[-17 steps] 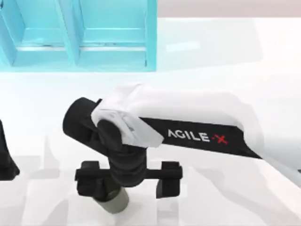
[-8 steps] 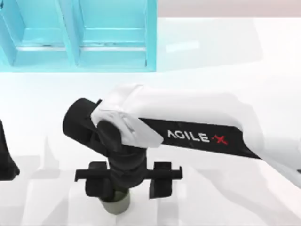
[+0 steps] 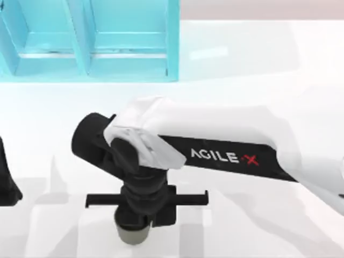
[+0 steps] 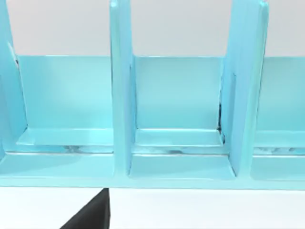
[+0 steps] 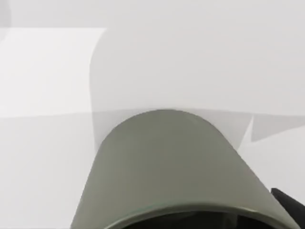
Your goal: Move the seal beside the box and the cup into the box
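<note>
Right gripper (image 3: 144, 210) sits directly over the cup (image 3: 132, 233), well in front of the box (image 3: 88, 64), toward the table's near edge. Its fingers are drawn in tight against the cup's sides, so I read it as clamped on the cup. From the right wrist camera the cup (image 5: 178, 167) is right under the lens, olive-grey wall and rim visible, standing on the white table (image 5: 190, 57).

Left arm is parked at the table's left edge, left of the cup; its wrist camera looks straight into the box (image 4: 176, 95), at its blue dividers and open compartments. I can't tell whether its fingers are apart or together.

No seal in view around the box or the cup, so I can't place it.

Risks from here, my read:
- Grip looks high on the cup, near the rim. Smooth cylinder, narrow contact: it could rotate or slip out on lift.
- Cup appears slightly off-centre from the gripper axis in the top view. Uneven finger contact could tip it.
- Box dividers are tall and compartments narrow. A low carry height would clip the front wall or a divider.
- Release too high over the compartment and the cup may topple.
</note>
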### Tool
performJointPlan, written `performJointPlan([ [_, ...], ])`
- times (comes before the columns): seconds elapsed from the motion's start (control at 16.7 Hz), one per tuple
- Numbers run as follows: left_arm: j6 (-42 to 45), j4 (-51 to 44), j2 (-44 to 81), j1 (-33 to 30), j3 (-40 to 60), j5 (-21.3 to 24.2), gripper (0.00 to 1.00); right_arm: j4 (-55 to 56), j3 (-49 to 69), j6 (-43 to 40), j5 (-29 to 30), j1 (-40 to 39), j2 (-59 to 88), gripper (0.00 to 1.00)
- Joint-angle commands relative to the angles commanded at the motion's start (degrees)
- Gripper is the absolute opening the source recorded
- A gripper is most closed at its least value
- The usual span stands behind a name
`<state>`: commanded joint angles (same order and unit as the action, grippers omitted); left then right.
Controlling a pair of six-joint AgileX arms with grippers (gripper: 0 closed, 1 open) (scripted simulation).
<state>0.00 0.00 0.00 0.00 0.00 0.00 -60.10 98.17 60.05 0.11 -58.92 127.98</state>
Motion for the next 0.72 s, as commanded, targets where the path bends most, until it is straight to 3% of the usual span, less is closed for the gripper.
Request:
performJointPlan([
  [0.72, 0.0, 0.0, 0.0, 0.0, 0.0, 0.0, 1.0, -2.6, -2.5, -2.1, 0.0, 1.7, -4.4, 0.0],
])
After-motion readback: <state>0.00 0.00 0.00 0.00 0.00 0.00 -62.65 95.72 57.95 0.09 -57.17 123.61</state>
